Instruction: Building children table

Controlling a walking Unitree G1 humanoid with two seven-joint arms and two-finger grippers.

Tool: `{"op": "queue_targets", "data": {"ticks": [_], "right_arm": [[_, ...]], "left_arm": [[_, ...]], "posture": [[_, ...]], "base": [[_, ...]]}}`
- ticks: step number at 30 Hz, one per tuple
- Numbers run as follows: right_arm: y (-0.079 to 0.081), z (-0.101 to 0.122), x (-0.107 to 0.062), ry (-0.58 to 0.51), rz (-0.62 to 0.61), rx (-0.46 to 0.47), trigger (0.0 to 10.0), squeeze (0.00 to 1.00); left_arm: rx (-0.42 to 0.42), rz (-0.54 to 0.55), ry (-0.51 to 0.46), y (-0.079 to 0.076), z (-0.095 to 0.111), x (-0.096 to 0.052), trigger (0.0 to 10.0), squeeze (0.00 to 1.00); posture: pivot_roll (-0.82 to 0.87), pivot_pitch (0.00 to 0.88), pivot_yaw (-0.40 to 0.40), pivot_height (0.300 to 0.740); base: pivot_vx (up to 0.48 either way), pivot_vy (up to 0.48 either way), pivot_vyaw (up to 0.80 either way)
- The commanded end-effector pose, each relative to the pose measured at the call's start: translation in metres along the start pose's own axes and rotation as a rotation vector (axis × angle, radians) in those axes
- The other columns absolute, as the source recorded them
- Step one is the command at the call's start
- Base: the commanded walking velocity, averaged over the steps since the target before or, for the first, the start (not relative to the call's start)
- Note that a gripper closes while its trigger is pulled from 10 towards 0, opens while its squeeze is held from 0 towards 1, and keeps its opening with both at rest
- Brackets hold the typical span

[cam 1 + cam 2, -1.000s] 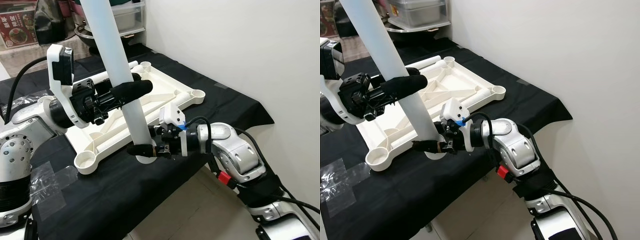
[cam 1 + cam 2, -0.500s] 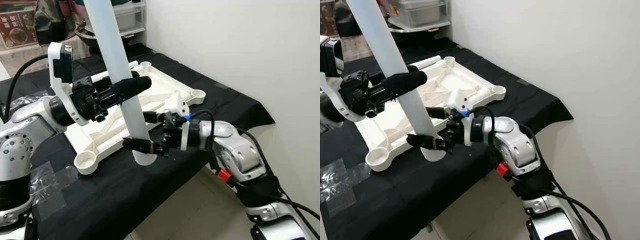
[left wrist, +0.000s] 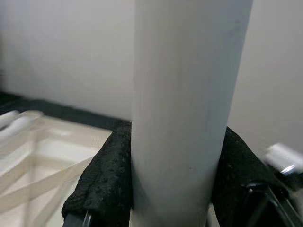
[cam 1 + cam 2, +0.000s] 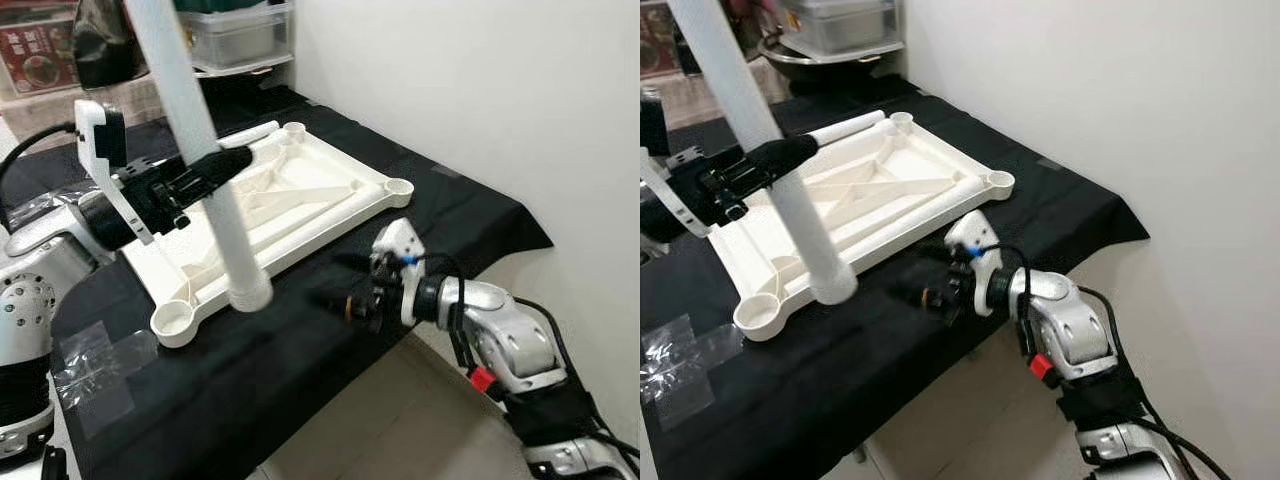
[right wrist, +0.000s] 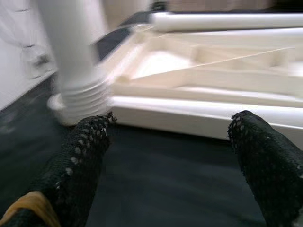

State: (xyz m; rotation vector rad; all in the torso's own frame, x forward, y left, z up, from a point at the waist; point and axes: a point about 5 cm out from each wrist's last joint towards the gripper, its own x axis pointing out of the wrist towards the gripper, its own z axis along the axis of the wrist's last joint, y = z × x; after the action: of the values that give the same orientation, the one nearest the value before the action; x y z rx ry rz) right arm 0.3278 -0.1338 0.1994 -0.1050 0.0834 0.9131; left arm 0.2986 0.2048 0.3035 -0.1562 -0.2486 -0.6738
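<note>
From the left eye view, the white tabletop (image 4: 280, 205) lies upside down on a surface covered in black cloth (image 4: 470, 205), with round sockets at its corners. The left gripper (image 4: 205, 172) is clamped around a long white table leg (image 4: 205, 165), which is tilted, its threaded lower end hanging just above the tabletop's near edge, close to the near left corner socket (image 4: 172, 320). The right gripper (image 4: 340, 285) sits low over the cloth just in front of the tabletop, fingers spread apart and holding nothing. The right eye view shows a second white leg (image 4: 845, 127) lying along the far edge of the tabletop. In the left wrist view, the padded black fingers (image 3: 102, 182) press both sides of the leg. In the right wrist view, the two mesh-covered fingers (image 5: 78, 165) stand wide apart over the cloth, and the leg's ribbed end (image 5: 83, 97) is blurred ahead of them
</note>
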Motion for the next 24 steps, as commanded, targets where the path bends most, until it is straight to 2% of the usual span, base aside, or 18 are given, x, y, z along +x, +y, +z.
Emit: {"op": "queue_targets", "data": {"ticks": [1,5,6,10,11,14,17,24], "right_arm": [[-0.008,-0.004,-0.001,0.008,-0.083,0.005,10.0,0.00],[-0.016,-0.002,0.000,-0.015,-0.160,0.006,10.0,0.00],[-0.016,0.002,0.003,-0.057,-0.184,0.024,10.0,0.00],[-0.009,0.010,0.010,-0.136,-0.159,0.048,10.0,0.00],[0.002,0.016,0.015,-0.194,-0.102,0.049,10.0,0.00],[0.006,0.018,0.018,-0.215,-0.083,0.060,10.0,0.00],[0.018,0.020,0.022,-0.240,-0.015,0.071,10.0,0.00],[0.022,0.019,0.026,-0.245,0.005,0.075,10.0,0.00]], "left_arm": [[0.032,0.071,0.063,-0.002,-0.017,0.003,10.0,0.00],[0.058,0.107,0.106,-0.010,-0.031,0.008,10.0,0.00],[0.045,0.129,0.069,-0.019,-0.034,0.012,10.0,0.00],[0.059,0.178,0.011,-0.029,-0.035,0.017,10.0,0.00],[0.103,0.212,-0.002,-0.035,-0.036,0.018,10.0,0.00],[0.123,0.231,-0.002,-0.039,-0.037,0.019,10.0,0.00],[0.138,0.240,-0.026,-0.047,-0.039,0.021,10.0,0.00],[0.159,0.247,-0.050,-0.054,-0.037,0.024,10.0,0.00]], "posture": [[0.00,0.067,-0.011,0.740],[0.00,0.068,-0.011,0.740],[0.01,0.065,-0.015,0.740],[0.01,0.069,-0.021,0.740],[0.02,0.070,-0.024,0.740],[0.02,0.070,-0.024,0.740],[0.02,0.075,-0.024,0.740],[0.02,0.073,-0.020,0.740]], "base": [[0.000,0.000,0.00],[0.000,0.000,0.00],[0.000,0.000,0.00],[0.000,0.000,0.00],[0.000,0.000,0.79],[0.000,0.000,0.79],[0.000,0.000,0.79],[0.000,0.000,0.79]]}}
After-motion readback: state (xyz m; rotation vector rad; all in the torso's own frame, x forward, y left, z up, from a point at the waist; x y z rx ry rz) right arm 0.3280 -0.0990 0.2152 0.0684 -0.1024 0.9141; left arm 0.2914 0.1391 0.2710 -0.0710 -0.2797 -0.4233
